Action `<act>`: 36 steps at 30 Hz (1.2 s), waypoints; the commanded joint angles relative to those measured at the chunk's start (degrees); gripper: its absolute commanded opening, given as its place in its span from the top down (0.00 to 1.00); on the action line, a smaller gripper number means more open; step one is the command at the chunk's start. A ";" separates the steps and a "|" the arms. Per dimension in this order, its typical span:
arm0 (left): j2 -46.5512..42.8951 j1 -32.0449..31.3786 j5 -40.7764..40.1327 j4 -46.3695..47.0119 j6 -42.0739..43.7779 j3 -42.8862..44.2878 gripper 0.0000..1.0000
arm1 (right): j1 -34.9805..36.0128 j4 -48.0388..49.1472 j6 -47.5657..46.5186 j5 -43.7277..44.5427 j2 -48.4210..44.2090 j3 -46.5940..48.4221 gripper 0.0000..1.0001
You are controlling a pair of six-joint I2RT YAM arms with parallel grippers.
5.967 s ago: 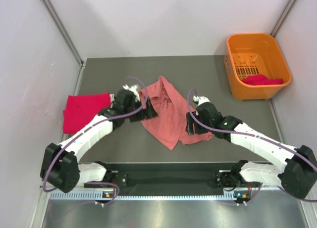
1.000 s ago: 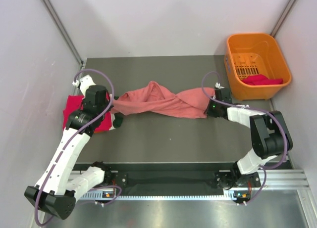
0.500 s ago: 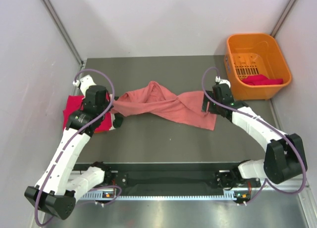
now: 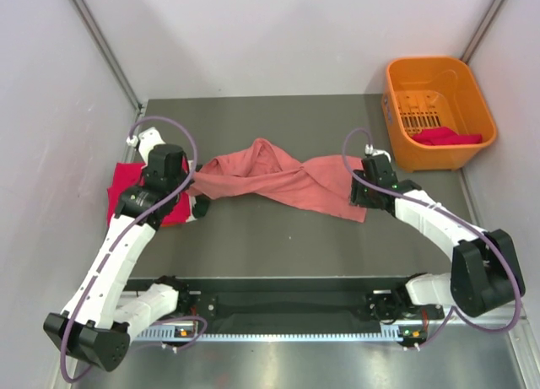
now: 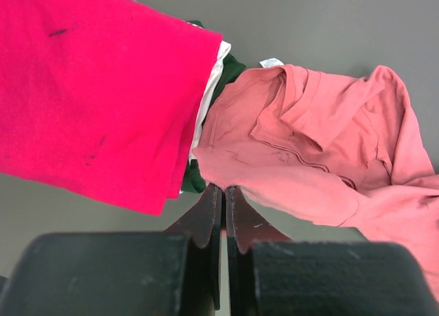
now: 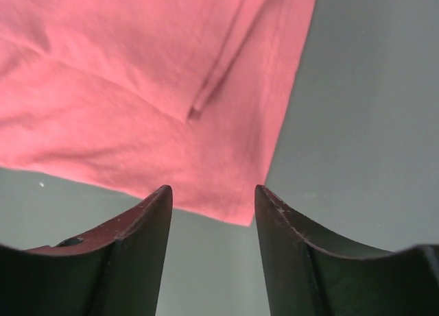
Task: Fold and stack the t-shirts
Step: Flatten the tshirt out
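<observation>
The right jaws were held apart with nothing between them, over the near right corner of the salmon shirt. The tip of that corner was seen just ahead of the gap. The left jaws were pressed together at the shirt's left hem, with cloth pinched between them.

The shirt was stretched as a long band, its left end held up off the surface by the left jaws. Its long axis ran left to right between the two arms, with a twist near the middle and the right end spread flatter. From the right jaws the cloth stretched away to the left and slightly far. The right arm was judged much the nearer to that loose end, so a regrasp of the corner would fall to it.

Beside the left jaws a folded magenta shirt was seen, lying over white and dark green layers. A basket stood at the far right, well apart, with magenta cloth inside.
</observation>
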 commanded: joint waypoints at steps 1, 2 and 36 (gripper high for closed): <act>-1.21 0.40 -0.16 2.92 0.92 -0.82 1.00 | -0.10 1.16 0.86 -1.37 -3.98 -3.36 0.47; -1.38 0.40 0.10 2.92 0.92 -1.17 1.00 | -0.10 1.34 1.03 -1.80 -4.86 -4.24 0.46; -0.60 0.40 4.05 2.83 2.94 -3.81 1.00 | -0.45 7.50 1.30 -3.39 3.14 -4.88 1.00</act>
